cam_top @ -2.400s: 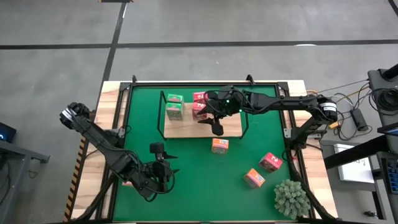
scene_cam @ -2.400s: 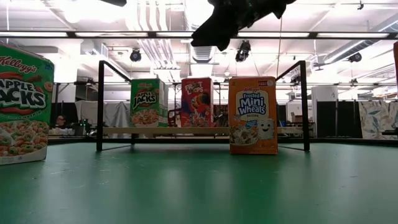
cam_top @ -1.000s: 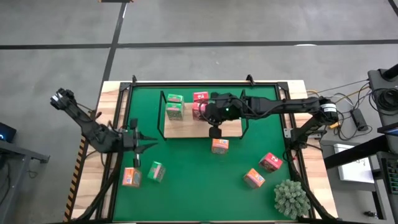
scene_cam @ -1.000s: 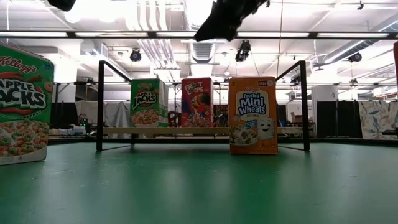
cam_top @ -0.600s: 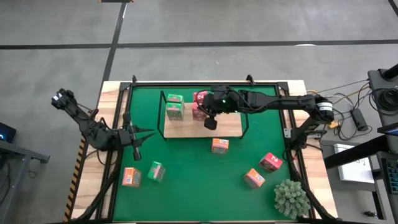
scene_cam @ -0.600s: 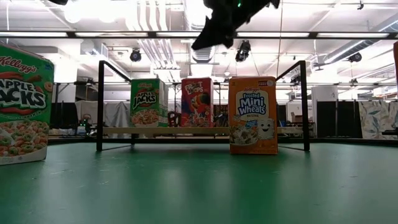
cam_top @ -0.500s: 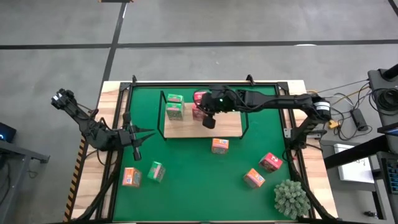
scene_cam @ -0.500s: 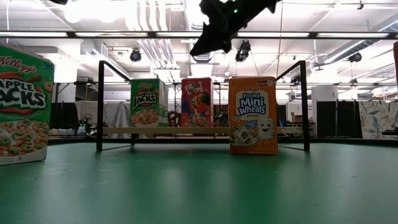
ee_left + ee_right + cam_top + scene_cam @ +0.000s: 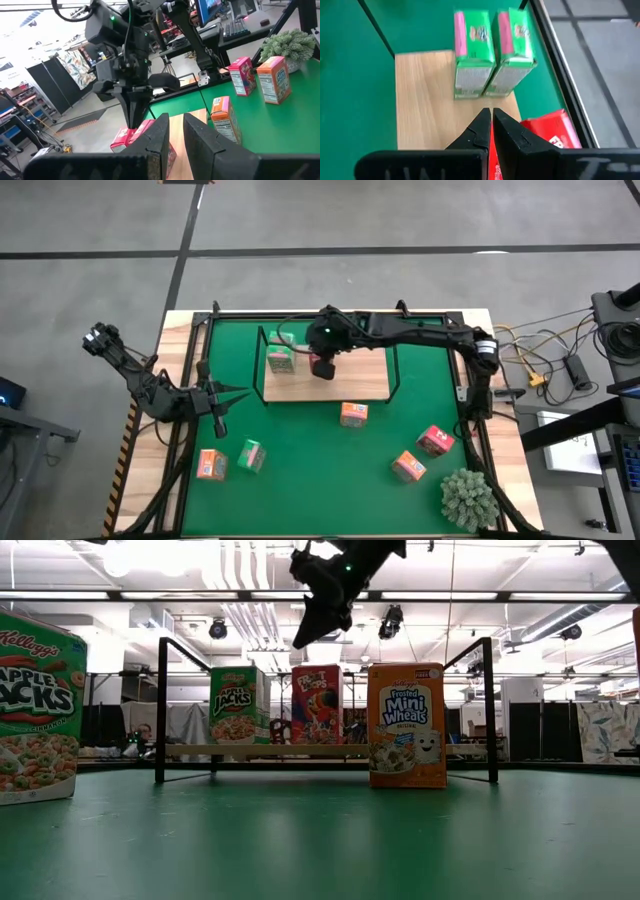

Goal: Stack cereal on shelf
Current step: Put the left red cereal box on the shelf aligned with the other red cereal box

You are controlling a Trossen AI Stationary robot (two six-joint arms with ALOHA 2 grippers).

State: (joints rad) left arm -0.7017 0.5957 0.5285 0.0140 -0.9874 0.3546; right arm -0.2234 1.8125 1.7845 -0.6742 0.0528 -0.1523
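The right gripper (image 9: 322, 366), fingers pressed together and empty, hovers over the shelf (image 9: 365, 388) above a pink-red cereal box (image 9: 551, 131); the left gripper (image 9: 218, 402), nearly closed, waits at the mat's edge.

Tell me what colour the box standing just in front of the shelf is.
Orange box; the low view shows it best.

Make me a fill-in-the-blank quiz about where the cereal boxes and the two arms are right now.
1. The right end effector hangs over the ____.
2. Two ____ cereal boxes stand side by side on the shelf.
3. The orange box nearest the shelf stands on the ____ mat.
4. The left end effector waits at the mat's ____ edge.

Missing words: shelf; green; green; left
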